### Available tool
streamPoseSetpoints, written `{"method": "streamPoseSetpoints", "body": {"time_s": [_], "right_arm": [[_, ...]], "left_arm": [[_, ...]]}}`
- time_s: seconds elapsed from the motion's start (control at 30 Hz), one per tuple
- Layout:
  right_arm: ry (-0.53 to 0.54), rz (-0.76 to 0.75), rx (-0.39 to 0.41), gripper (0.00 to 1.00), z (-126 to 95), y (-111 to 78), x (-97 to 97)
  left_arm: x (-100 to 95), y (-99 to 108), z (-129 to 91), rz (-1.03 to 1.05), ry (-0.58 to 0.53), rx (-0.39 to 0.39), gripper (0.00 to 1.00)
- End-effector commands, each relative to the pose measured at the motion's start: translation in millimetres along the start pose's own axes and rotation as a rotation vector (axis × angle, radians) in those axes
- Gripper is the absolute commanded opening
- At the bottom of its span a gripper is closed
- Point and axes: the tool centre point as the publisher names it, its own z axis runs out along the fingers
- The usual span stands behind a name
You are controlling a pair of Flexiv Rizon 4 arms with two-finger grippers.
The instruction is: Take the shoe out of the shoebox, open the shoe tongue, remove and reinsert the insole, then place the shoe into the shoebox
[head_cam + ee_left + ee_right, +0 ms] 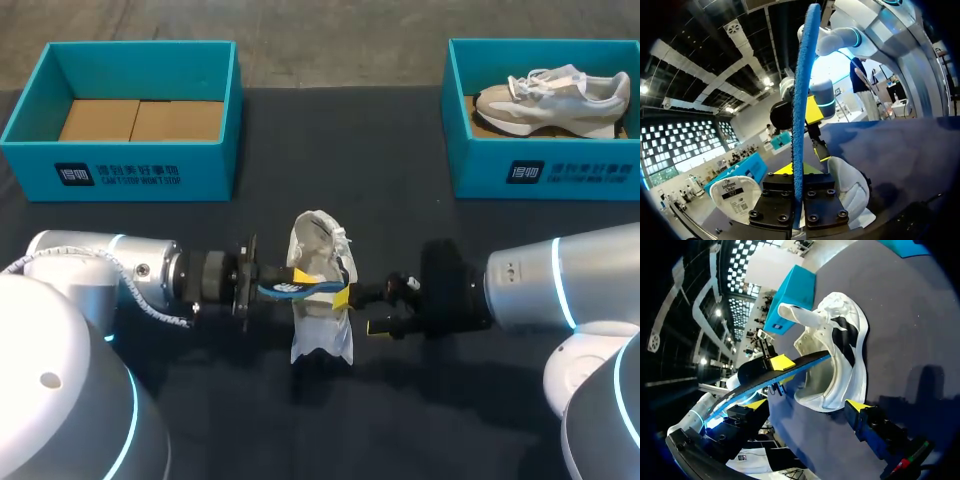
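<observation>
Left gripper (797,171) jaws clamp a thin blue foam insole (800,100), its far end at the white fabric sneaker (318,290) just ahead, beside the wide-open right gripper (806,404); the insole step seems underway, and next it needs sliding flat inside.

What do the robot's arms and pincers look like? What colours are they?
Both the left arm and right arm are round, shiny silver-white tubes with glowing light-blue rings, turning black near the wrists. A white curly cable runs along the left one. The left pincer is black with bright yellow tips; the right pincer has yellow tips on black.
</observation>
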Motion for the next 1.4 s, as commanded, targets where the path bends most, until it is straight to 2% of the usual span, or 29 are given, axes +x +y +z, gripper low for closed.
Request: {"method": "streamPoseSetpoints", "body": {"time_s": [0.03,0.17,0.77,0.93,0.97,1.0,1.03,1.4], "right_arm": [[-0.011,0.001,-0.003,1.0,2,-1.0,2.8],[-0.011,0.001,-0.003,1.0,2,-1.0,2.8],[-0.011,0.001,-0.003,1.0,2,-1.0,2.8],[-0.011,0.001,-0.003,1.0,2,-1.0,2.8],[-0.011,0.001,-0.003,1.0,2,-1.0,2.8],[-0.011,0.001,-0.003,1.0,2,-1.0,2.8],[-0.011,0.001,-0.003,1.0,2,-1.0,2.8],[-0.011,0.001,-0.003,1.0,2,-1.0,2.8]], "left_arm": [[1.1,7,3,0.005,0.004,-0.014,0.0],[-0.4,12,3,-0.01,-0.009,-0.003,0.0],[-9.3,41,4,-0.043,-0.017,-0.04,0.0],[-8.7,42,5,-0.049,-0.013,-0.045,0.0],[-8.0,41,5,-0.05,-0.012,-0.045,0.08],[-7.4,39,5,-0.05,-0.012,-0.045,0.28],[-7.0,37,5,-0.05,-0.012,-0.042,0.38],[-5.8,12,4,-0.009,-0.013,-0.011,0.41]]}}
